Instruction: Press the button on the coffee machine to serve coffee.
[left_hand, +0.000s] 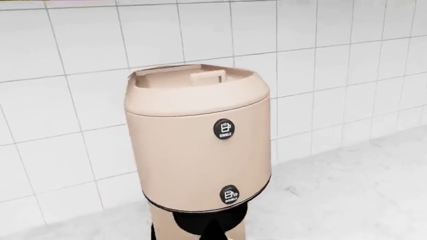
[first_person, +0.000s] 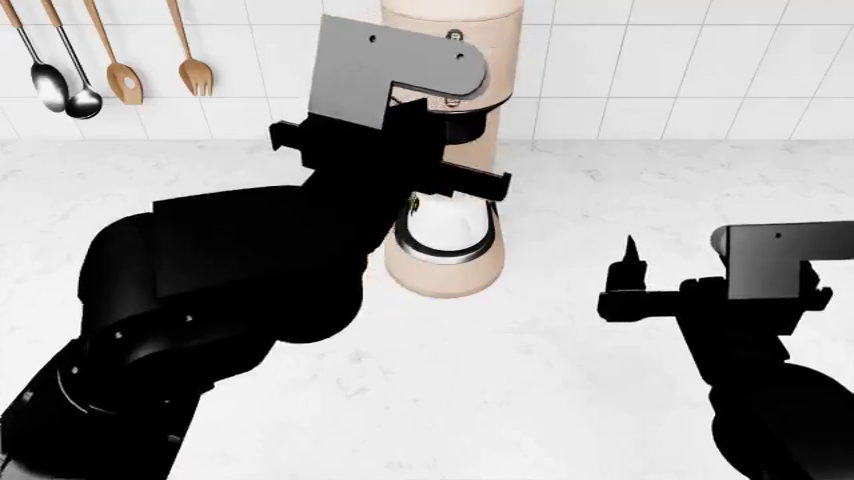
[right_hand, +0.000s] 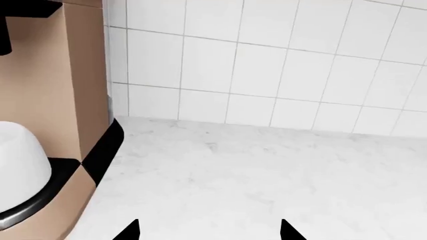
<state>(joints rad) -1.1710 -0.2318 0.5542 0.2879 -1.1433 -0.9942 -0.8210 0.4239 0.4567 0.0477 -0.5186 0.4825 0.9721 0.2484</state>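
The coffee machine (left_hand: 193, 150) is a tall beige cylinder against the tiled wall. It has a dark upper button marked SINGLE (left_hand: 224, 129) and a lower one marked DOUBLE (left_hand: 229, 194) just above the black spout collar (left_hand: 200, 222). In the head view the machine (first_person: 447, 270) holds a white cup (first_person: 447, 225) on its tray. My left gripper (left_hand: 213, 231) shows as one black tip, shut, just below the lower button; it is raised in front of the machine (first_person: 441, 110). My right gripper (right_hand: 208, 232) is open and empty, low over the counter to the machine's right (first_person: 627, 275).
Metal spoons (first_person: 60, 85), a wooden spoon (first_person: 123, 80) and a wooden fork (first_person: 196, 72) hang on the tiled wall at the back left. The white marble counter (first_person: 601, 190) spreads around the machine. The machine's base and cup (right_hand: 20, 160) show in the right wrist view.
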